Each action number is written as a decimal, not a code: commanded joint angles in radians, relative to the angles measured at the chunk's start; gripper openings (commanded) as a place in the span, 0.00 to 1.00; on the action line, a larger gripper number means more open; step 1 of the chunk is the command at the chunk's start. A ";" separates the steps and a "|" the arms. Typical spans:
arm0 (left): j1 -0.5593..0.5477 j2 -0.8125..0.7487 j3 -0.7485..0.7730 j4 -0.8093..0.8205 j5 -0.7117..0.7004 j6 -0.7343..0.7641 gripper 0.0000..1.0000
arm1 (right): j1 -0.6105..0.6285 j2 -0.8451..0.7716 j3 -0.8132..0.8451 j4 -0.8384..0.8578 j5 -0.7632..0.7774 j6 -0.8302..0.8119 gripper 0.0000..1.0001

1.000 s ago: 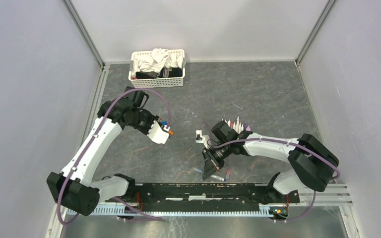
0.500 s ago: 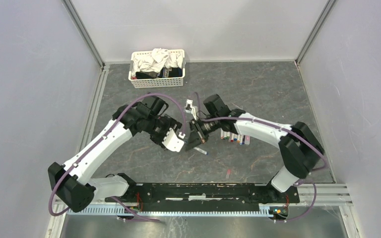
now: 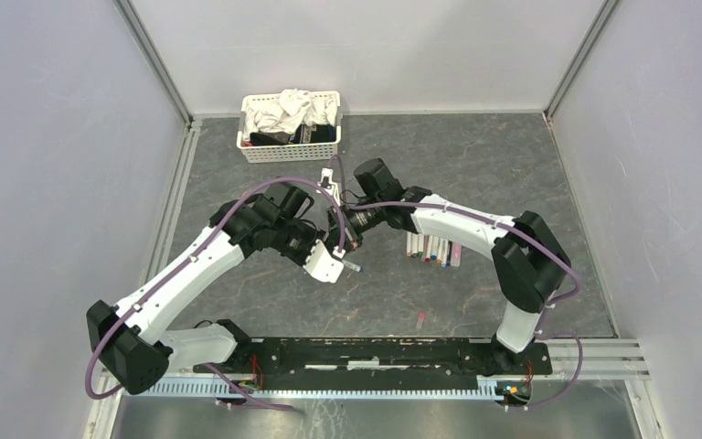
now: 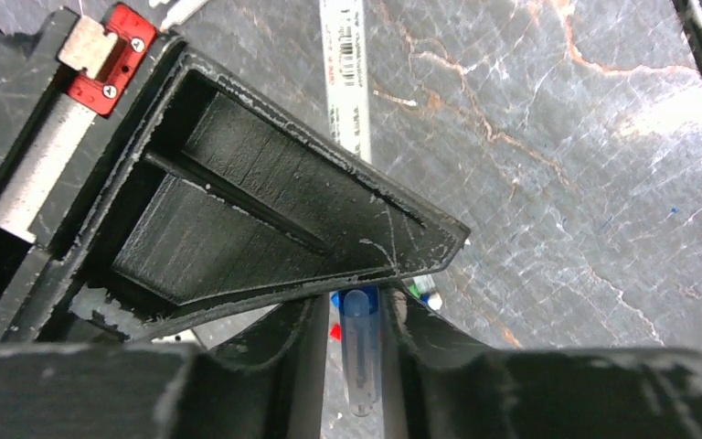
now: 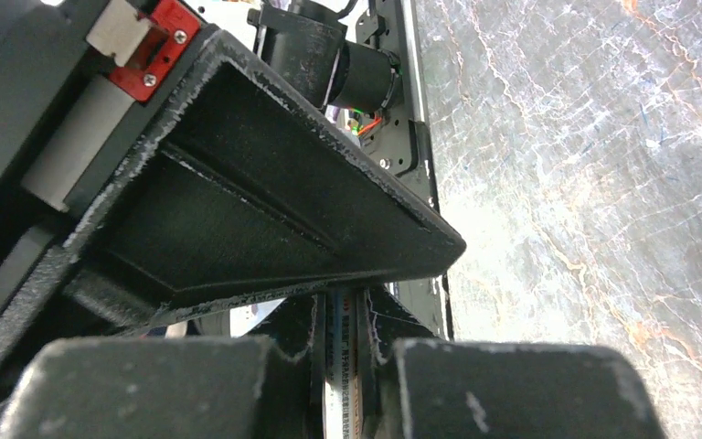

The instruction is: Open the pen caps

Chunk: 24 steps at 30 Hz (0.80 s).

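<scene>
Looking down on the bench [image 3: 512,183], I am seeing both arms folding in toward its middle, their tips nearly touching. Well off to the right of them, the other pens [image 3: 431,249] are lying side by side in a row.

Between the arms I am holding one pen [image 4: 345,82]. The right tool [image 5: 340,315] is clenching its white printed barrel. The left tool [image 4: 358,315] is closing on the other end, where the cap [image 4: 358,357] is sitting, bluish and partly clear. As far as I can judge, it is one pen running straight from one tool to the other.

I am expecting it to handle as light, stiff and slick, smooth round plastic that is wanting to roll or slide between flat pads. The cap is probably sitting on a snug friction fit, so I am judging that a straight pull along the barrel is suiting it better than bending. The short cap is offering little to hold, so I am wanting the pinch square across its middle, clear of the seam.
</scene>
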 commanded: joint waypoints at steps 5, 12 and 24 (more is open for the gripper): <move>-0.018 -0.022 -0.009 0.105 0.051 -0.093 0.03 | 0.013 0.073 0.091 0.240 -0.021 0.162 0.31; -0.018 -0.030 -0.016 0.086 0.008 -0.078 0.02 | -0.002 0.090 0.099 0.025 -0.020 -0.009 0.43; -0.018 0.008 0.005 0.044 0.036 0.005 0.02 | -0.001 0.211 0.307 0.011 -0.023 0.028 0.00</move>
